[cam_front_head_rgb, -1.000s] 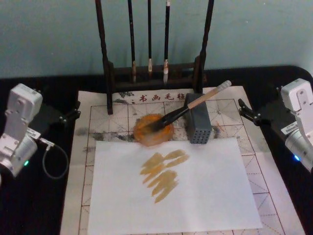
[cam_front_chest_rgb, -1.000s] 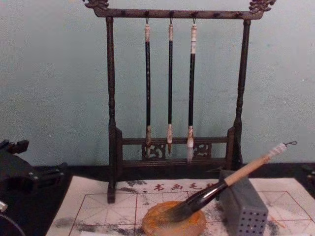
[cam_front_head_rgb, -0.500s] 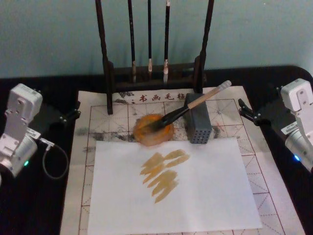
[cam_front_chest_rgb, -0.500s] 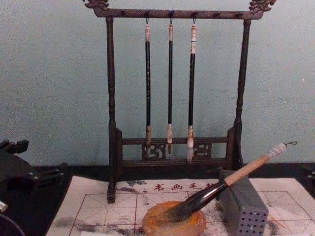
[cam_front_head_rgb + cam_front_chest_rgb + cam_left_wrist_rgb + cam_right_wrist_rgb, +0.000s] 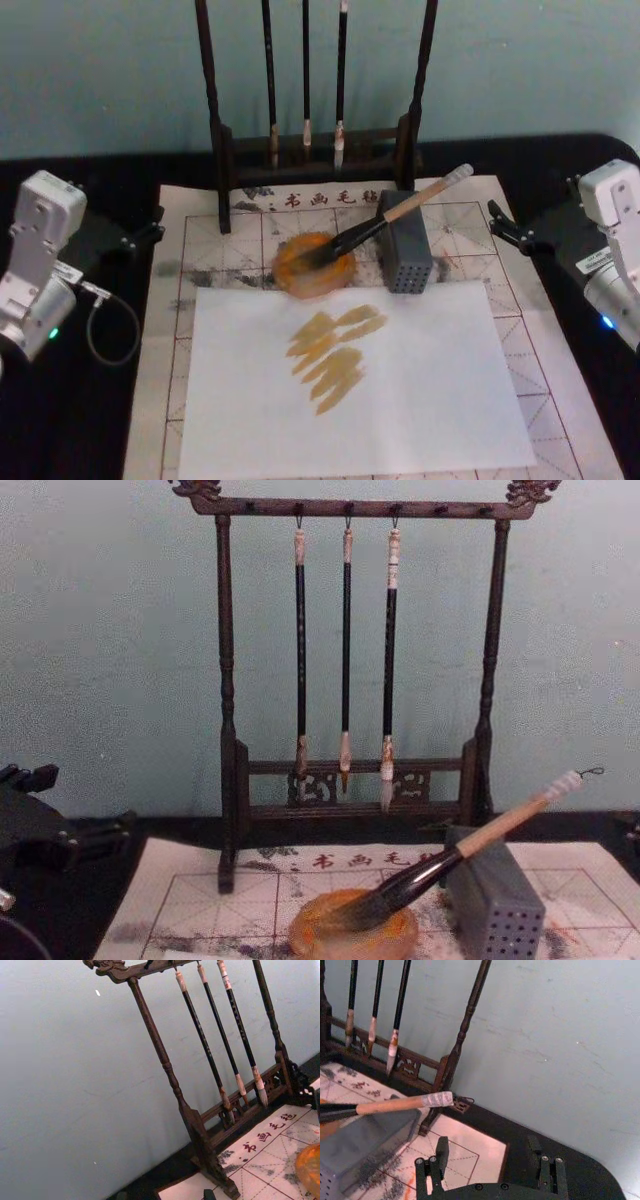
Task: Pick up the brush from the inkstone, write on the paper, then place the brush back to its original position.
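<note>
Brush is seen slanted at the centre of the head view, its dark tip laid in the round orange dish and its handle propped on the grey block, upon the red-gridded paper. A white sheet with ochre strokes is shown below them there, while the cord loop at the brush end is caught from the chest. The left gripper and right gripper are kept at the frame's left and right edges, well apart from the brush, fingers spread and nothing held.
</note>
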